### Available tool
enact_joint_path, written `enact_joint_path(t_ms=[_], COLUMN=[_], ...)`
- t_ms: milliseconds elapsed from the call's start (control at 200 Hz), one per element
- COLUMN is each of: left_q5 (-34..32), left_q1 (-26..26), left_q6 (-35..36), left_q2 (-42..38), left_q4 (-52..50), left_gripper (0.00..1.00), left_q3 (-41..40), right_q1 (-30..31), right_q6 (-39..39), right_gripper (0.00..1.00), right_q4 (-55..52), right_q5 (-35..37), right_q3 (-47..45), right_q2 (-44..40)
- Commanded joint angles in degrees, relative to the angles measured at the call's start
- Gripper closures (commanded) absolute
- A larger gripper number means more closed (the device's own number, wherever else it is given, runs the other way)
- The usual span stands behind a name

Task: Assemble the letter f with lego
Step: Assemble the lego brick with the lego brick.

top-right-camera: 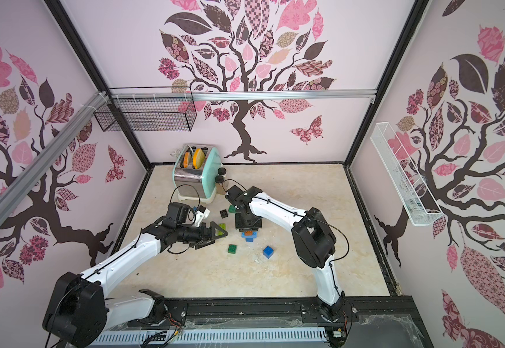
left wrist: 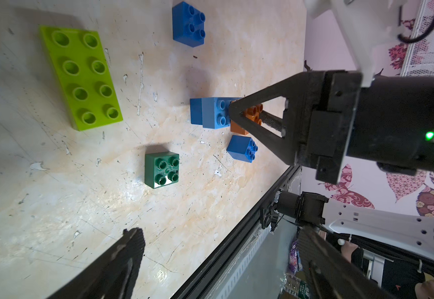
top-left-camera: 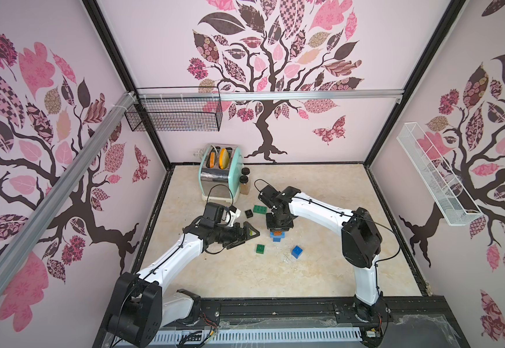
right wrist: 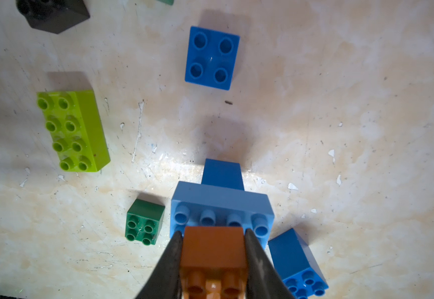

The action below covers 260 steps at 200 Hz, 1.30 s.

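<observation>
The right gripper (right wrist: pixel 212 233) points straight down near the middle of the surface (top-left-camera: pixel 320 271), its fingers (right wrist: pixel 166 264) clenched on an orange-brown brick (right wrist: pixel 212 248). That brick sits on a light blue oblong brick (right wrist: pixel 221 204), which rests across a blue base brick (right wrist: pixel 222 172) standing on the surface, making a stack of 3.

The left gripper (top-left-camera: pixel 249 238) hovers at 9 o'clock from the stack, fingers spread wide and grasping nothing. A lime oblong brick (left wrist: pixel 81 77) lies flat on the surface below them.

In both top views, loose lego lies around the stack:
- a dark green square brick (top-left-camera: pixel 260 249) at 7 o'clock
- a blue square brick (top-left-camera: pixel 296 251) at 4 o'clock
- a dark green oblong brick (top-left-camera: pixel 259 209) at 11 o'clock
- a black square brick (top-left-camera: pixel 248 213) at 10 o'clock

A second blue square brick (right wrist: pixel 212 58) shows only in the wrist views. A toaster (top-left-camera: pixel 221 174) and 2 spice jars (top-left-camera: pixel 244 180) stand farther off at 11 o'clock.
</observation>
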Motion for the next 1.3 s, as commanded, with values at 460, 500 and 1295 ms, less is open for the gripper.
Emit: enact_joint_path(t_ms=[460,500,1295], left_q5=[0.3,0.2,0.0], left_q1=[1.0,0.9,0.9], left_q6=[-0.2,-0.2,-0.1], left_q2=[0.0,0.0,1.0], left_q4=[0.7,0.7,1.4], left_gripper=[0.04,0.04,0.06], left_q3=[-0.9,-1.0,-0.5], right_q1=[-0.6,-0.6,-1.9], right_q6=[0.6,0.7,1.1], right_gripper=[0.73,0.73,0.73], right_q4=[-1.3,-1.4,-5.0], right_q5=[-0.7,-0.8,-1.3], right_q3=[0.5,0.7,4.5], right_q2=[1.2,1.5,3.8])
